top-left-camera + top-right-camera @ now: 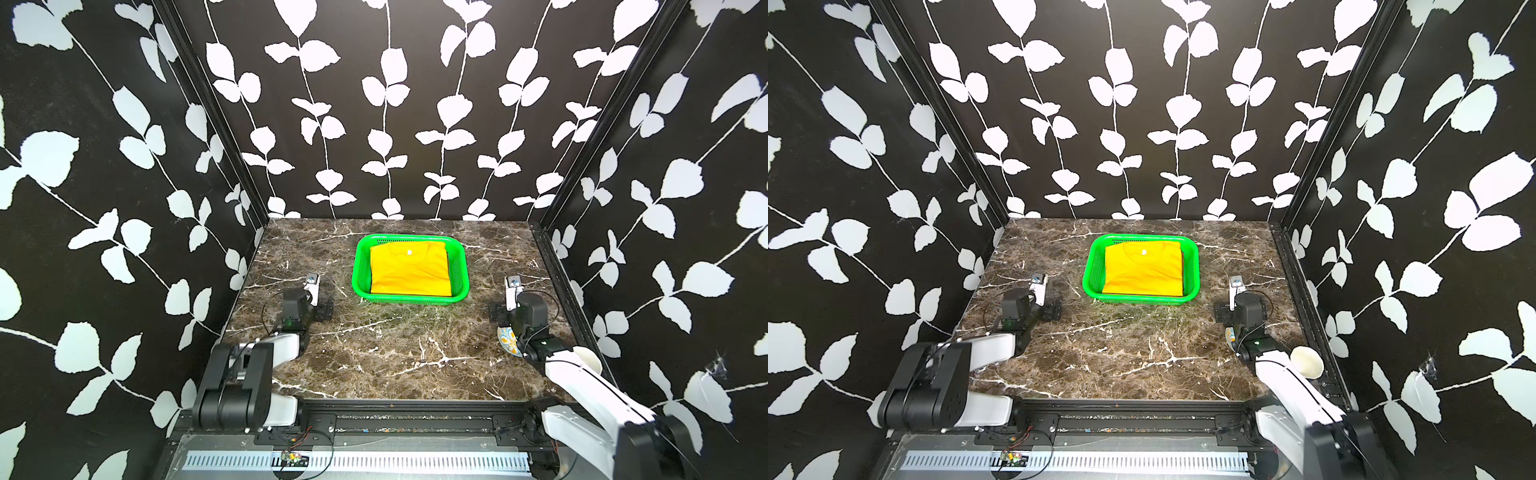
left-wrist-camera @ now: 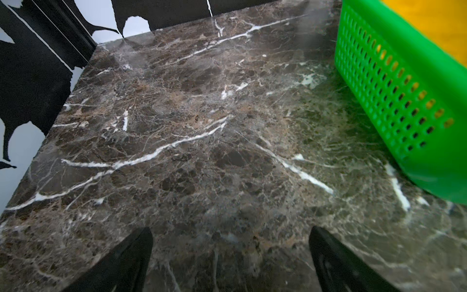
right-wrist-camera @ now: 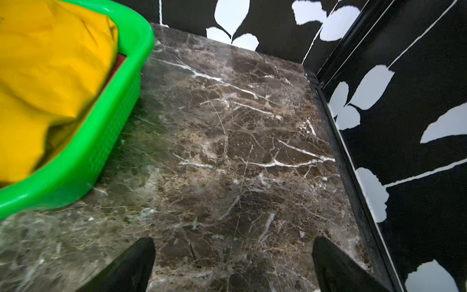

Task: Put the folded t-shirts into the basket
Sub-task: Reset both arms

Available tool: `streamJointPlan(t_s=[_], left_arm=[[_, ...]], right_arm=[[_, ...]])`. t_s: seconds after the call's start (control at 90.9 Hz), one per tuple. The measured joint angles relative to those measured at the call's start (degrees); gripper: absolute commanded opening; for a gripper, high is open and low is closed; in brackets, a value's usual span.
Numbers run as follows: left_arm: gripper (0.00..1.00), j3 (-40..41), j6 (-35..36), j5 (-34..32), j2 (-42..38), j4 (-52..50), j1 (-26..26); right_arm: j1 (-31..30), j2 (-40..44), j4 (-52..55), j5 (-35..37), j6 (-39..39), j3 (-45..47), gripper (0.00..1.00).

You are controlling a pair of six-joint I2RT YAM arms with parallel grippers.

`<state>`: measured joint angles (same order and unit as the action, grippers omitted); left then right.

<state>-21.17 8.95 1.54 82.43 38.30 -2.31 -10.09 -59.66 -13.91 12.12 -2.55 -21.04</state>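
My left tool [image 2: 231, 231] sits low over the bench [image 1: 395, 353] on the left, fingers spread wide with only bare marble between them. The green basket [image 1: 415, 300] is to its right and a bit farther back, near but not touching. In both top views the basket stands at mid-bench toward the far wall, and the yellow-orange t-shirt [image 1: 409, 270] lies flat inside it, filling most of it. Along the basket's right wall I can make out a sliver of the dark red t-shirt [image 3: 120, 60] under the yellow one. My right tool [image 3: 233, 241] is right of the basket, also apart from it, fingers spread and pinching nothing. Beneath that arm a patterned dish [image 1: 508, 338] pokes out, half hidden. A pale bowl [image 1: 1307, 362] lies by the bench's right edge.
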Motion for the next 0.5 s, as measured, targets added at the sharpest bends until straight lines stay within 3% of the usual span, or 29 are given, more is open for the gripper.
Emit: streamJointPlan(t_s=[0.099,0.495], left_arm=[[0.99,0.13,-0.02,-1.22,6.51,9.77,-0.7],[0.98,-1.84,-1.66,-4.02,7.48,11.72,-0.63]], right_arm=[[2.4,-5.99,-7.15,-1.7,-0.59,1.64,0.99],[4.87,-28.28,-35.82,-5.38,-1.95,2.97,0.99]])
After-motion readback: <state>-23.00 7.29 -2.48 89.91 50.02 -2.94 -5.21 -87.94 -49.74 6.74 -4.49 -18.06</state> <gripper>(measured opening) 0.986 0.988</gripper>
